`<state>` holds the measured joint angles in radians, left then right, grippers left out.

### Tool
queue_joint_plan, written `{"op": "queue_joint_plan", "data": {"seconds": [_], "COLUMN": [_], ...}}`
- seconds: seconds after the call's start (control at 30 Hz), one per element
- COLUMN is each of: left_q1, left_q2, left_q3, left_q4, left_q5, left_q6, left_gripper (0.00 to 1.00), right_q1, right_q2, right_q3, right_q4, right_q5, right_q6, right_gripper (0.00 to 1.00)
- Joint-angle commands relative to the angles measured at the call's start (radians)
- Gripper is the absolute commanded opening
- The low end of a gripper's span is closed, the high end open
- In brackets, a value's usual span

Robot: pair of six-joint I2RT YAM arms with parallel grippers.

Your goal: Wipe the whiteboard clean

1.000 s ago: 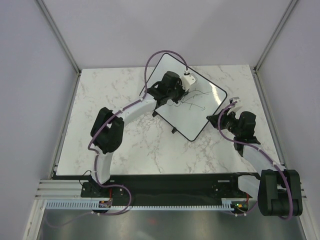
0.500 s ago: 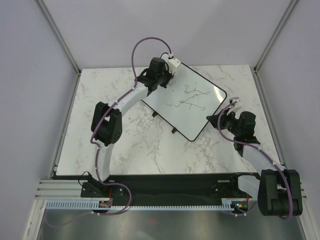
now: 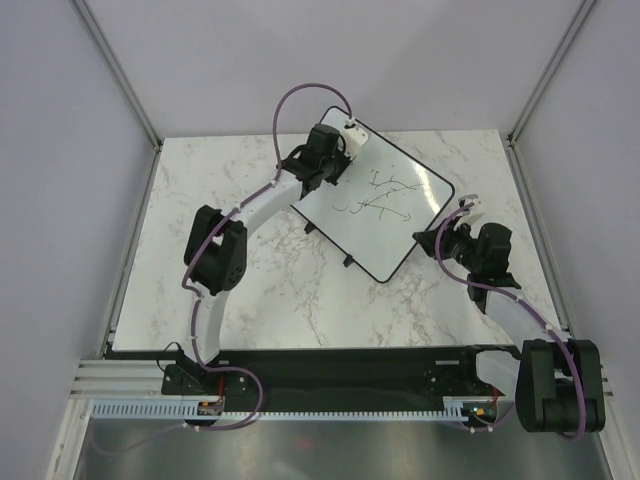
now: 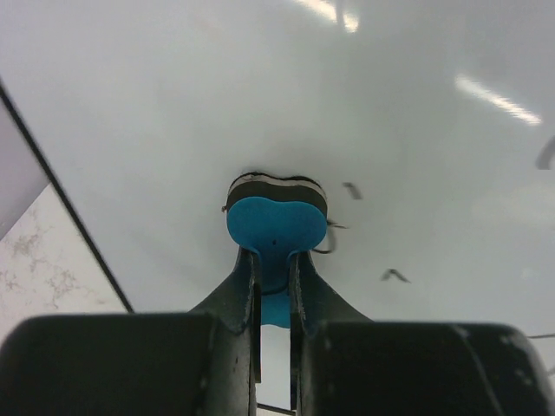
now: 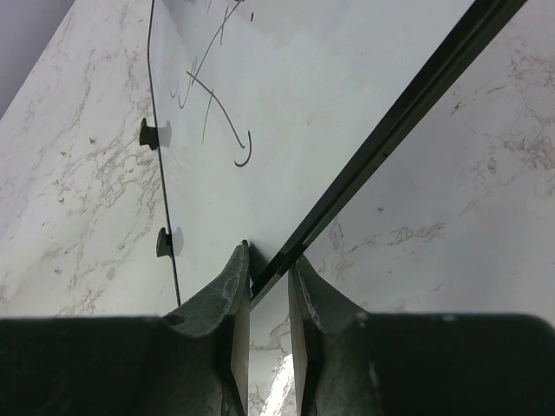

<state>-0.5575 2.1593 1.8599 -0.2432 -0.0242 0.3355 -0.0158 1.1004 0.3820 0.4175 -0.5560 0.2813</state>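
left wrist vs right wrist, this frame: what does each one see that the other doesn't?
Only the left wrist view shows the blue eraser, pinched in the left gripper with its pad against the whiteboard, and a few small marks beside it. Only the right wrist view shows the right gripper shut on the board's edge, the long marker scribbles and two black feet. Both show the glossy white board surface, its black frame and the marble table.
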Motion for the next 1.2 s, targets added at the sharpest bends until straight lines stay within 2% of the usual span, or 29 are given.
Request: {"op": "queue_joint_plan", "data": {"seconds": [0.0,0.13,0.33,0.63,0.77,1.0,1.17], "left_q1": [-0.114,-0.160,-0.144,0.042,0.065,0.001,-0.120], "left_q2": [-0.075,-0.081,-0.027,0.048,0.053,0.025,0.005], "left_q3": [-0.048,-0.077,-0.050,0.119,0.156,0.133,0.139], "left_q4": [0.002,-0.004,-0.002,-0.016,-0.027,-0.031,-0.042], "left_q5": [0.101,0.144,0.057,-0.028,-0.048,-0.019,0.012], "left_q6": [0.020,0.020,0.068,0.013,0.017,0.019,0.022], "left_gripper": [0.02,0.02,0.02,0.02,0.02,0.02,0.02], "right_q1": [-0.001,-0.001,-0.001,0.001,0.000,0.002,0.005], "right_q2": [-0.013,-0.016,-0.017,-0.020,-0.017,-0.020,-0.022], "right_q3": [0.001,0.001,0.005,0.001,0.001,-0.002,-0.002], "right_q4": [0.007,0.001,0.000,0.001,0.003,0.004,0.000], "right_q5": [0.044,0.044,0.045,0.044,0.044,0.047,0.050], "right_q6": [-0.087,-0.088,-0.088,-0.088,-0.087,-0.087,-0.090], "right_gripper": [0.00,0.00,0.00,0.00,0.00,0.00,0.00]}}
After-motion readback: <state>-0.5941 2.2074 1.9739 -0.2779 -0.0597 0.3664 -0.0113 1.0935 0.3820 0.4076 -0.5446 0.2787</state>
